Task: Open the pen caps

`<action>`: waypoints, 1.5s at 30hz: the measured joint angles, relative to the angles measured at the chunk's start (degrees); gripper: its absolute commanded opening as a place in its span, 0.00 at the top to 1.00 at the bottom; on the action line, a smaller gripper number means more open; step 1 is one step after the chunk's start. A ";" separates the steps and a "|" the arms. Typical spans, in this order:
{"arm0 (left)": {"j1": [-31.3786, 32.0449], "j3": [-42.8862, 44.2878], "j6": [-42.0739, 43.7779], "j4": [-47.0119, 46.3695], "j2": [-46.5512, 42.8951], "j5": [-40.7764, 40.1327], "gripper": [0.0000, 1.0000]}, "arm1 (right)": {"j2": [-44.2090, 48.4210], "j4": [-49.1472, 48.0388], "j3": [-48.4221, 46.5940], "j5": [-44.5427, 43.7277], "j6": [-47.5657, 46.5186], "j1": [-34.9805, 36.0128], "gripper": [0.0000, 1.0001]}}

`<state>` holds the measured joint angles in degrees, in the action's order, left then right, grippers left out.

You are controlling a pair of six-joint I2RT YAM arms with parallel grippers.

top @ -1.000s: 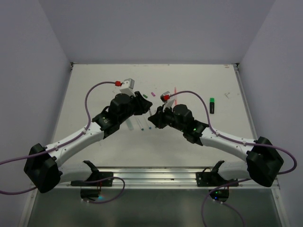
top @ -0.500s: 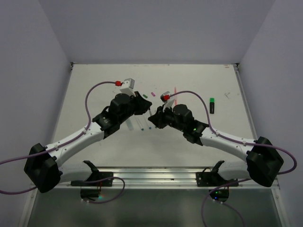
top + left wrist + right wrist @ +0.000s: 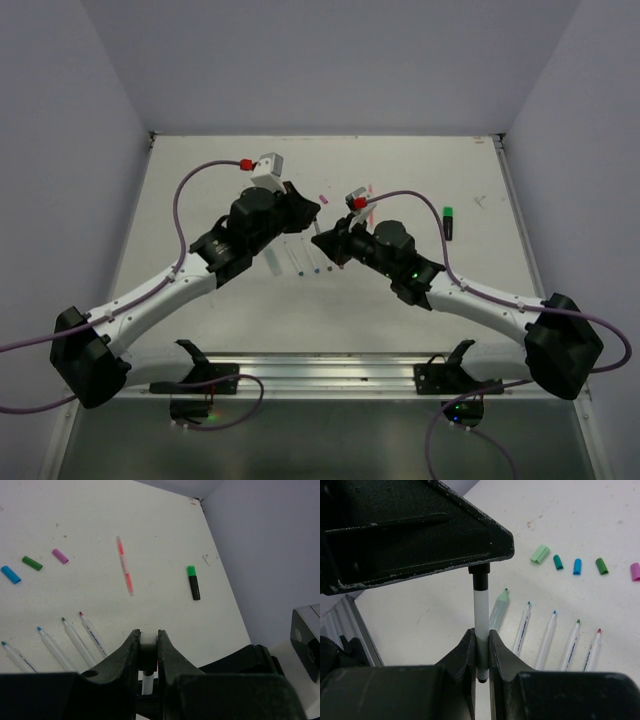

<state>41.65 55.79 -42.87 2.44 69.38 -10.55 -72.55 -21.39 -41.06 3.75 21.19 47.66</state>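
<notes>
The black cap [image 3: 481,578] is seated on the upper end of the held pen [image 3: 481,612], a thin white barrel raised off the surface [image 3: 165,525] between the two hands. In the right wrist view the top of the cap passes out of sight behind a finger of the left hand [image 3: 148,635].

The left hand is closed down to a narrow gap. In its own view a pale end of the held pen is pinched between the fingers, with a dark band and then white barrel beyond. Whether the finger pads bear on the black cap itself cannot be determined.

The right hand [image 3: 481,637] is likewise nearly closed and clamps the white barrel lower down. A short dark end of the pen protrudes below its fingers.

Five loose caps lie in a line on the surface beyond the hands:
- pale green cap [image 3: 540,554]
- teal cap [image 3: 558,562]
- blue cap [image 3: 577,566]
- dark green cap [image 3: 602,565]
- magenta cap [image 3: 635,571]

None of them touches another. Nearer the hands, a thicker pale green pen [image 3: 499,609] and four thin white pens [image 3: 547,632] lie uncapped, side by side, coloured tips pointing toward the caps.

Well apart from this group lie a pink pen [image 3: 125,566] and, further toward the right wall, a black highlighter [image 3: 193,582] with a green cap on it.

In the top view both arms reach inward, and the hands meet over the middle of the surface.
</notes>
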 measured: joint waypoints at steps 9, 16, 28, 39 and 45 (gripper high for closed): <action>-2.67 5.70 0.44 3.39 -0.04 1.90 1.00 | 0.70 -10.93 2.45 -0.22 -0.87 -0.48 1.00; -3.76 6.45 0.39 3.37 -1.31 2.75 1.00 | 0.55 -16.13 3.43 0.13 -0.92 -0.52 1.00; -12.44 19.61 0.68 -20.13 -8.37 -17.14 1.00 | -3.72 4.00 12.48 3.48 -1.38 -0.04 1.00; -18.47 16.87 3.28 -2.34 0.55 -11.34 0.98 | 0.63 6.62 11.02 3.30 -0.74 -0.04 1.00; -26.05 10.25 5.97 8.35 9.99 -4.70 0.96 | 1.86 7.08 10.64 3.32 -0.57 -0.04 1.00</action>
<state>15.59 66.04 -36.91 10.79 79.37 -15.25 -70.70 -14.31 -30.41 7.07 20.62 47.62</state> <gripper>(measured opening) 0.184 0.113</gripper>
